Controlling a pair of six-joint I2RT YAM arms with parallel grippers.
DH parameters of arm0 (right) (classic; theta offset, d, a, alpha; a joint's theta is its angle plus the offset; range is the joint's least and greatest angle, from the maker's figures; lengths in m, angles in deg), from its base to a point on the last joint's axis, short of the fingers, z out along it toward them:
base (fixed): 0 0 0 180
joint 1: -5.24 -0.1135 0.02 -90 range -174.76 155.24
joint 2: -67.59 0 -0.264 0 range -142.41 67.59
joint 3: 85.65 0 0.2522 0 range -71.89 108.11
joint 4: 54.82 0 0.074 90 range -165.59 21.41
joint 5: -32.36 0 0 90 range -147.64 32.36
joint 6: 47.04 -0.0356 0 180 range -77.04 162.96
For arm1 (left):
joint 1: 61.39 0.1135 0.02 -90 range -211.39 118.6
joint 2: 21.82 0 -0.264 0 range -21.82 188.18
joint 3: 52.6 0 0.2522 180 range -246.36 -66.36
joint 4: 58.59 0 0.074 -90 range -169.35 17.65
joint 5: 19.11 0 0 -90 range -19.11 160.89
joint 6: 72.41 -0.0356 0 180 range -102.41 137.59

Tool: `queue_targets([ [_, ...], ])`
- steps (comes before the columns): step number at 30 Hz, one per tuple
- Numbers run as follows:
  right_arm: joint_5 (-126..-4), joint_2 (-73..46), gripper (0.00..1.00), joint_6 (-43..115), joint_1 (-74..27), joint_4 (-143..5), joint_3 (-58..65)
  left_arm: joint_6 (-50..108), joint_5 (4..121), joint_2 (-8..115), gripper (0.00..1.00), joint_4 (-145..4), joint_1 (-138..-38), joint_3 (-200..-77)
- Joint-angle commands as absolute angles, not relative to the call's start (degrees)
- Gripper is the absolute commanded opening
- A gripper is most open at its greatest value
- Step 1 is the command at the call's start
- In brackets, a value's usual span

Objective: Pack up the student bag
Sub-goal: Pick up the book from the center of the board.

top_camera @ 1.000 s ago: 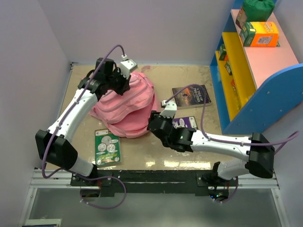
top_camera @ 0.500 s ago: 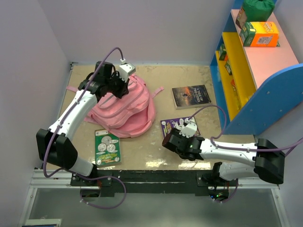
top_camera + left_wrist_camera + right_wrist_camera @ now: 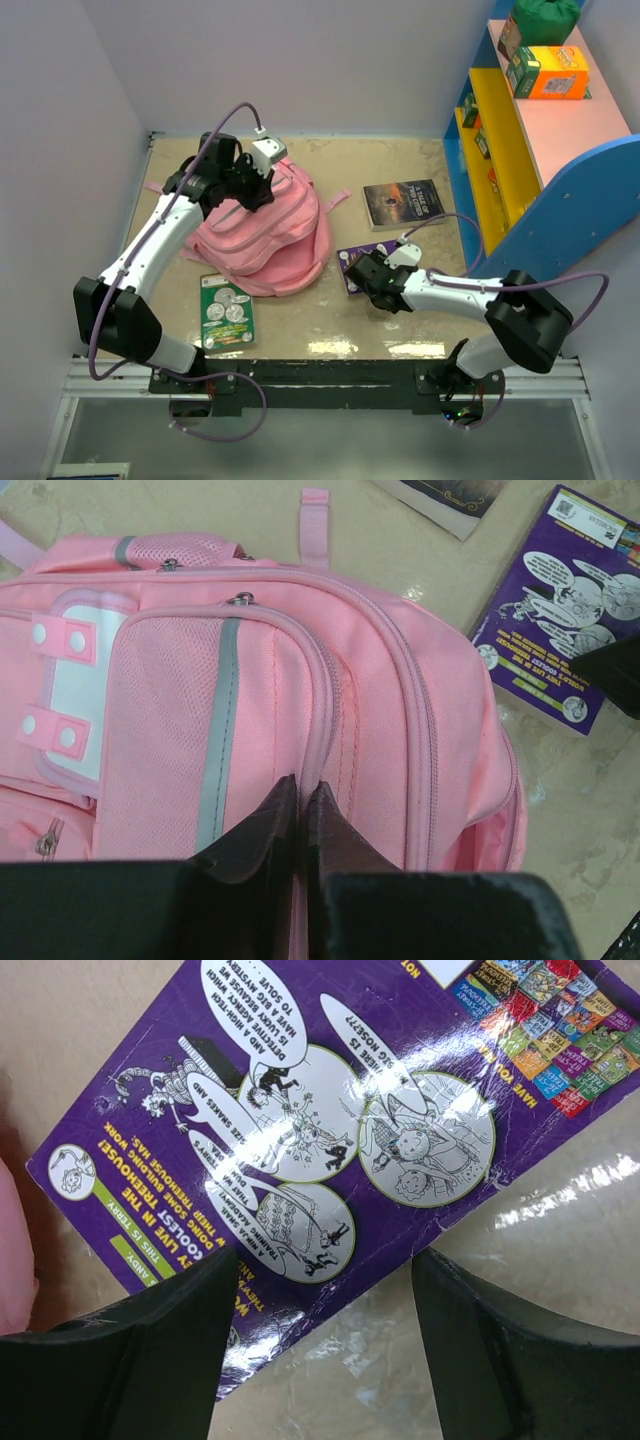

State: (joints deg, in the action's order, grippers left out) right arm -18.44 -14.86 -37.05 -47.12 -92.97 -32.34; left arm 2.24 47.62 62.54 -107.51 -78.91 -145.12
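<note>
Two arms reach over a beige surface (image 3: pixel 400 160). The student bag (image 3: pixel 275 235), a big pink backpack with grey trim, lies flat in the left half of the top view. Its front pockets face up and one pink strap sticks out to the right.

The left claw (image 3: pixel 252 190) is on the upper part of the bag. In the left wrist view its two fingers are pressed together, tips down at a zip seam beside the grey-striped pocket. I cannot tell if a thin piece of fabric or a zip pull is caught between them.

The right claw (image 3: pixel 362 272) is low over a purple comic book (image 3: pixel 330 1110), just to the right of the bag. Its jaws stand wide apart and hold nothing. In the right wrist view the lower corner of the book shows between the two fingers, flat on the surface.

A dark book (image 3: pixel 403 203) lies above the purple one, apart from it. A green booklet (image 3: pixel 226 311) lies below the bag, near the lower left. A blue, yellow and pink shelf (image 3: pixel 530 130) stands at the right edge, with an orange box (image 3: pixel 555 72) on top.
</note>
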Motion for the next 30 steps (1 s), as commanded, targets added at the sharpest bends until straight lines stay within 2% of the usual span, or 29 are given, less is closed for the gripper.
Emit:
queue_targets([
  [1, -18.17, -17.83, 0.72, -34.73, -45.48, -90.03, -30.23, 0.98, 43.38, 58.51, 0.00, -101.88, -79.15, -145.37],
  [7, -18.44, -20.21, 0.74, -34.82, -44.16, -91.52, -30.06, 0.72, 42.06, 58.51, 0.00, -101.79, -79.15, -144.58],
  [15, -16.51, -9.07, 0.79, -31.66, -44.07, -88.28, -32.86, 0.63, 40.65, 58.34, 0.00, -102.58, -79.15, -144.67],
  [18, -15.89, -7.82, 0.85, -31.13, -43.46, -86.52, -34.36, 0.72, 40.30, 58.16, 0.00, -102.58, -79.15, -144.49],
  [22, -17.03, -11.32, 0.91, -30.78, -41.26, -85.81, -34.19, 0.63, 39.60, 58.42, 0.00, -102.67, -79.15, -144.40],
  [30, -17.21, -18.71, 0.93, -32.54, -37.30, -87.13, -33.30, 0.54, 39.42, 58.51, 0.00, -103.29, -79.15, -145.11],
])
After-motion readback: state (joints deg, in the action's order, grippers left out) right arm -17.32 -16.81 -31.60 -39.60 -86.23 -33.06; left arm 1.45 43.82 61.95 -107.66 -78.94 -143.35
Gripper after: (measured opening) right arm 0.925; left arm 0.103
